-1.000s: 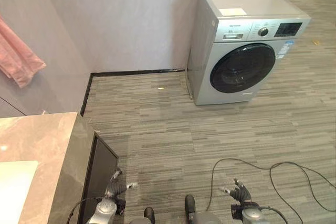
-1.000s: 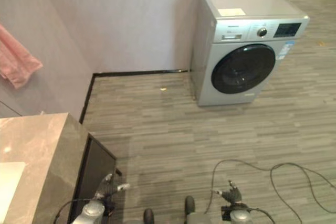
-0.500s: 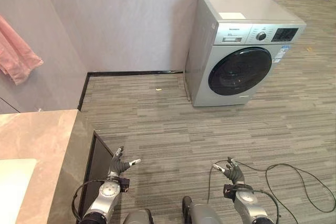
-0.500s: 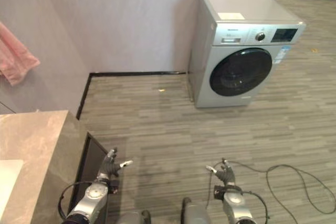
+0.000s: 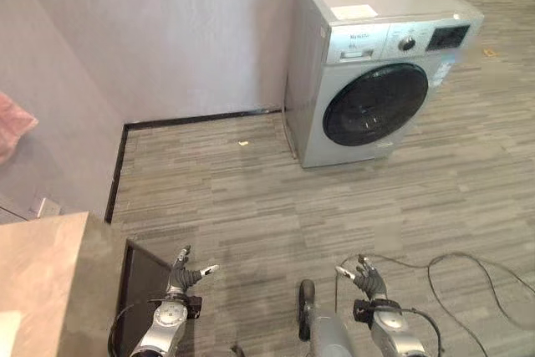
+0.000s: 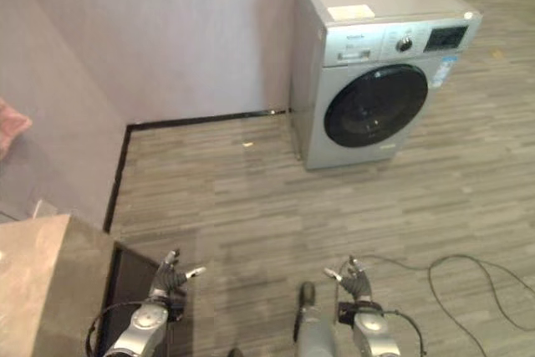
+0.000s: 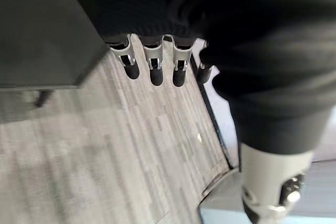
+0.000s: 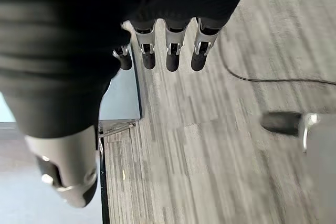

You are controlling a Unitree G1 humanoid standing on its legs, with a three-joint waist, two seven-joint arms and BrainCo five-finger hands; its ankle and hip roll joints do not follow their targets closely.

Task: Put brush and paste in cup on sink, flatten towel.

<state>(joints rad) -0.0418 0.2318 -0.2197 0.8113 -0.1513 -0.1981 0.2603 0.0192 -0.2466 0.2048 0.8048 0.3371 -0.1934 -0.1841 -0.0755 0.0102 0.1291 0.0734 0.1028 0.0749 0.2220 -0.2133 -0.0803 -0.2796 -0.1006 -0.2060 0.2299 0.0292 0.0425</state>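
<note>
A pink towel (image 5: 12, 130) hangs on the wall at the far left edge. The beige stone counter (image 5: 38, 286) fills the lower left corner. My left hand (image 5: 181, 274) hangs low beside the counter's dark cabinet side (image 5: 139, 280), fingers (image 7: 152, 67) straight and holding nothing. Over the bare floor my right hand (image 5: 366, 277) is held low, its fingers (image 8: 171, 52) also straight and empty.
A silver front-loading washing machine (image 5: 374, 64) stands against the back wall at the upper right. Grey striped floor (image 5: 251, 206) lies between it and the counter. A small yellow scrap (image 5: 243, 143) lies near the black skirting.
The camera has swung, so the counter and the pink towel have slid toward the left edge. Both hands stay low and spread, holding nothing.
</note>
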